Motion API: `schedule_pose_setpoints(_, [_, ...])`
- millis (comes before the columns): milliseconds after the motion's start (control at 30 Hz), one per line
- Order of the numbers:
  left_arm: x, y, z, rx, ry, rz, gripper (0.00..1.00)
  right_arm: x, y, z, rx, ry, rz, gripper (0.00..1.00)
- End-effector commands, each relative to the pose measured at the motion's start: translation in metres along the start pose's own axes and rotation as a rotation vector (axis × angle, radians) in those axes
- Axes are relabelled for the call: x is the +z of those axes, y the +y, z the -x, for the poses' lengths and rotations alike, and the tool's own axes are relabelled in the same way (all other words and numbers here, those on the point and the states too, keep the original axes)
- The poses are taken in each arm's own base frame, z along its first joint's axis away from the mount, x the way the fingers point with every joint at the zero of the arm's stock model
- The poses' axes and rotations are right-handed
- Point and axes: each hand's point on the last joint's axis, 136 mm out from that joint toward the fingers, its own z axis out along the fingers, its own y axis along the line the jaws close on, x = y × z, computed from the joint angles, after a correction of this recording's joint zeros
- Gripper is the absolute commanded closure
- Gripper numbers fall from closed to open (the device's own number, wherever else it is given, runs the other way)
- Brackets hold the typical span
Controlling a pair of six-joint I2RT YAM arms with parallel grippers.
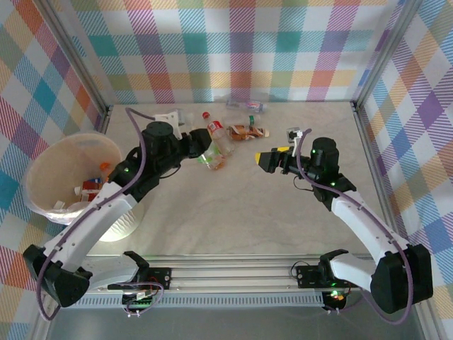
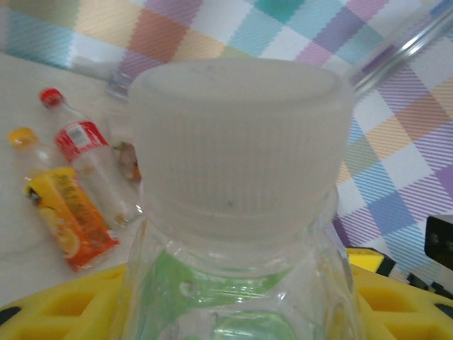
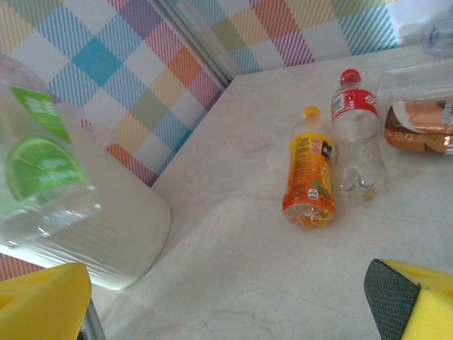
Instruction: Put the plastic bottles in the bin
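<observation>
Left gripper (image 1: 202, 150) is clamped narrow on a green-labelled bottle (image 1: 210, 160), out over the middle of the table (image 1: 233, 212). In the left wrist view its yellow pads (image 2: 64, 304) sit on either side of the clear body, just under the ribbed white cap (image 2: 241, 142). The bottle is lifted off the tabletop.

Right gripper (image 1: 267, 160) faces it from a little way off, jaws spread wide with nothing between them. Its yellow fingers (image 3: 42, 304) frame the bottom corners of the right wrist view, and the lime-printed label (image 3: 35, 163) shows at the left edge there.

The bin (image 1: 60, 166) stands to the left beside the left arm, well apart from the held bottle. A few bottles lie inside it, one of them a red-labelled bottle (image 1: 90, 188).

Just beyond the left gripper, a red-capped bottle (image 1: 216, 134) and an orange bottle (image 3: 309, 177) lie side by side on the table. A brown-labelled bottle (image 1: 248, 132) lies near them on the right.

Farther back, a small bottle (image 1: 253, 106) lies close to the plaid back wall (image 1: 233, 49); its label is too small to make out.
</observation>
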Motion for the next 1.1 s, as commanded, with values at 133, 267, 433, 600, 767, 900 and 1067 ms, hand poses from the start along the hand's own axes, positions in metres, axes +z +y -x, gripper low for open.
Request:
schedule_pose_setpoints(133, [-0.069, 0.012, 0.055, 0.115, -0.112, 0.163, 0.54, 0.0, 0.0, 0.001, -0.087, -0.014, -0.005, 0.0])
schedule_pose_setpoints(267, [-0.099, 0.024, 0.077, 0.155, -0.174, 0.276, 0.54, 0.003, -0.003, 0.0, -0.082, -0.009, -0.011, 0.0])
schedule_pose_setpoints(433, [-0.155, 0.053, 0.115, 0.193, -0.307, 0.521, 0.54, 0.006, -0.009, -0.003, -0.076, 0.004, -0.03, 0.0])
schedule_pose_setpoints(600, [-0.187, 0.081, 0.128, 0.205, -0.353, 0.688, 0.53, 0.01, -0.014, -0.006, -0.054, 0.02, -0.035, 0.0])
schedule_pose_setpoints(767, [-0.209, 0.121, 0.129, 0.185, -0.355, 0.894, 0.52, 0.013, -0.017, -0.006, -0.032, 0.03, -0.046, 0.0])
schedule_pose_setpoints(900, [-0.211, 0.153, 0.125, 0.095, -0.311, 0.924, 0.52, 0.017, -0.02, -0.009, -0.016, 0.051, -0.046, 0.0])
schedule_pose_setpoints(1067, [-0.232, 0.187, 0.124, 0.039, -0.295, 1.044, 0.53, 0.021, -0.023, -0.013, 0.01, 0.071, -0.047, 0.0])
